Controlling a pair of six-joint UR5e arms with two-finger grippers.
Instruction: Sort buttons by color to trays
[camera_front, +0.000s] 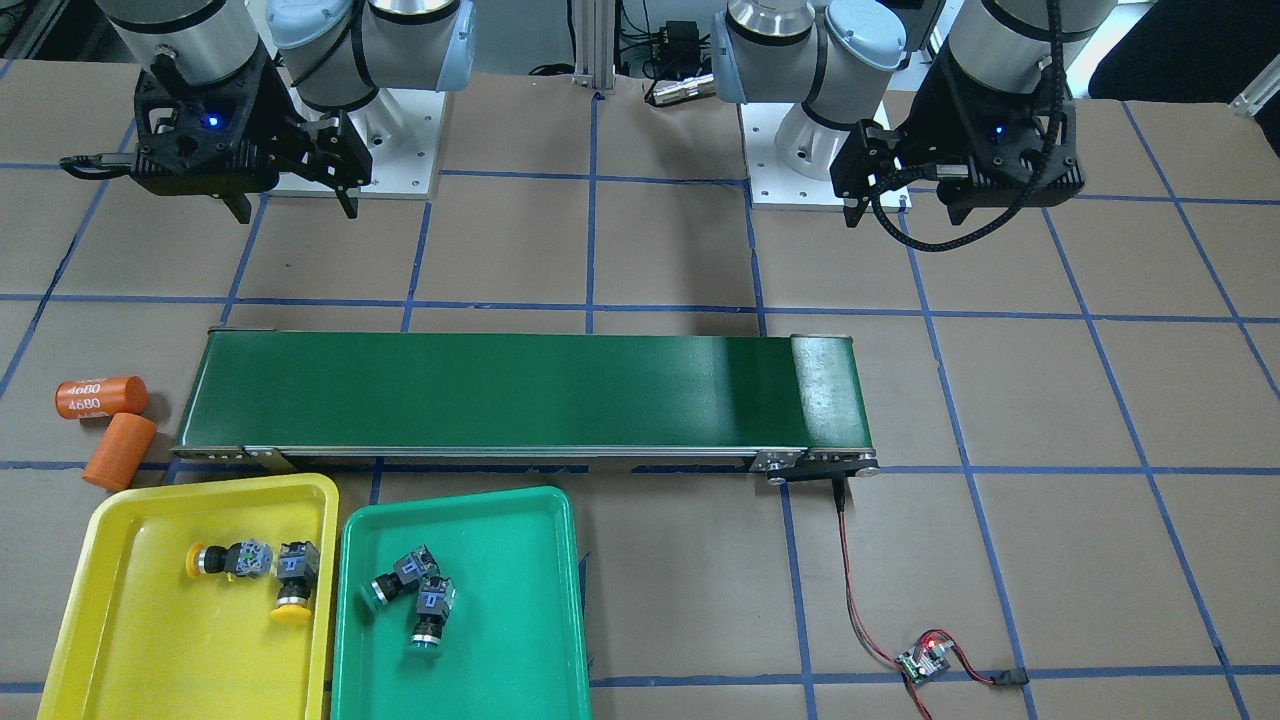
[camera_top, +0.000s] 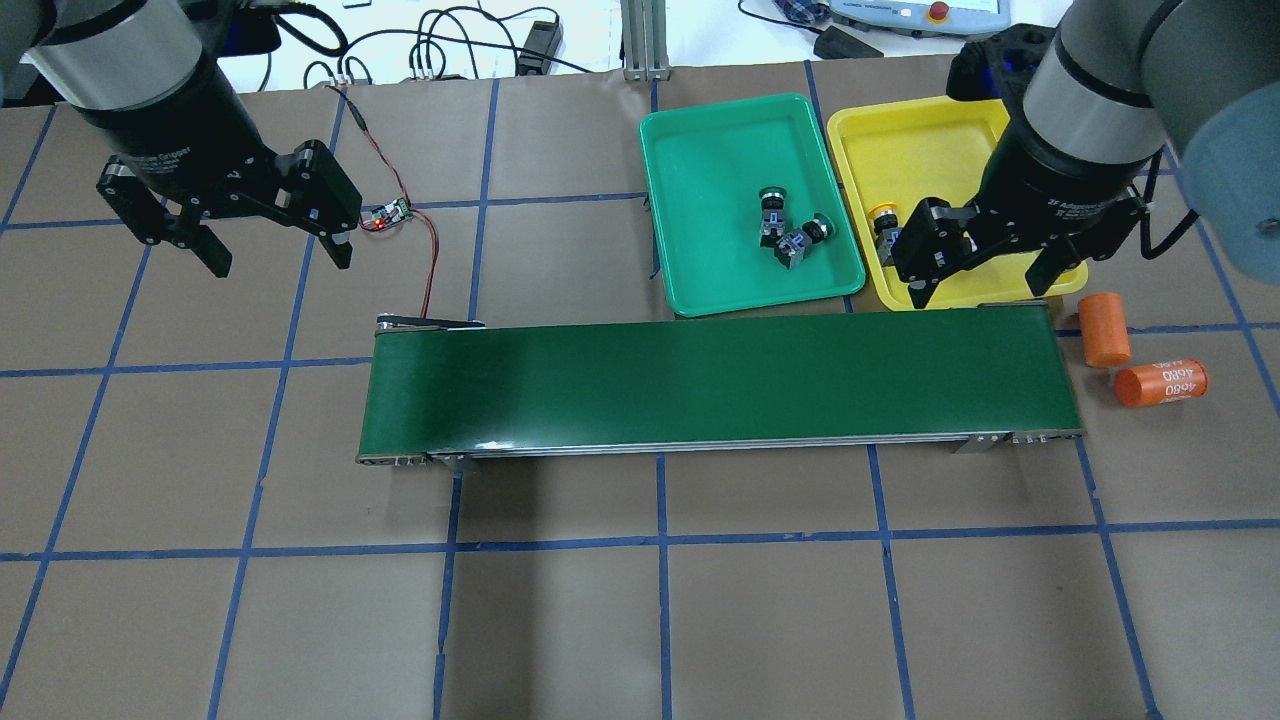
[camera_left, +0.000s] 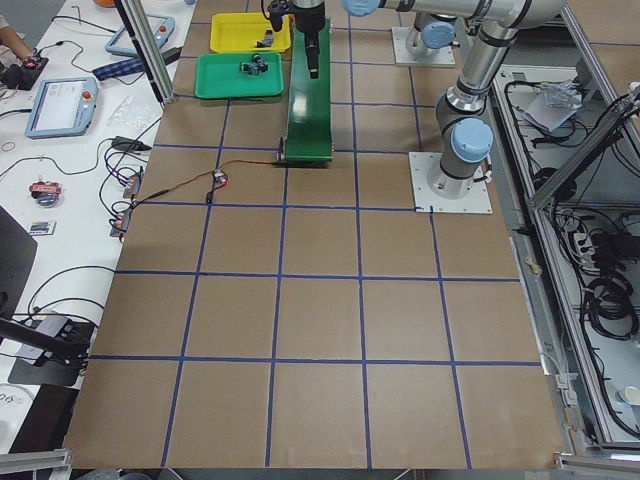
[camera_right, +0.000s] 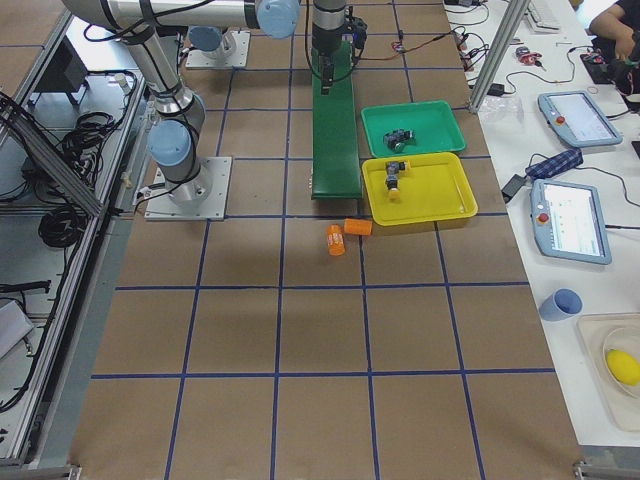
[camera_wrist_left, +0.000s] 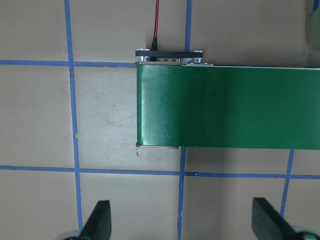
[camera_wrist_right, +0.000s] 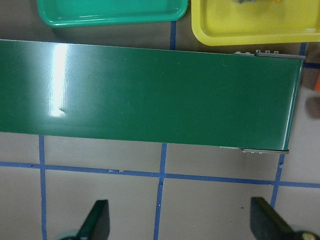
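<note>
Locate both yellow buttons (camera_front: 225, 560) in the yellow tray (camera_front: 110, 610). Both green buttons (camera_front: 395, 583) lie touching each other in the green tray (camera_front: 530, 620). The left end effector (camera_top: 278, 258) hangs above the bench (camera_top: 640, 620), fingers apart and empty. The right end effector (camera_top: 985, 292) hangs near the conveyor belt (camera_top: 700, 385) end by the trays, fingers likewise apart and empty.

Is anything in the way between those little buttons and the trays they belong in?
Nothing visible is. The two yellow buttons lie inside the yellow tray and the two green buttons inside the green tray, so each is already where it belongs. The left pincer and right pincer both hang open, holding nothing.
</note>
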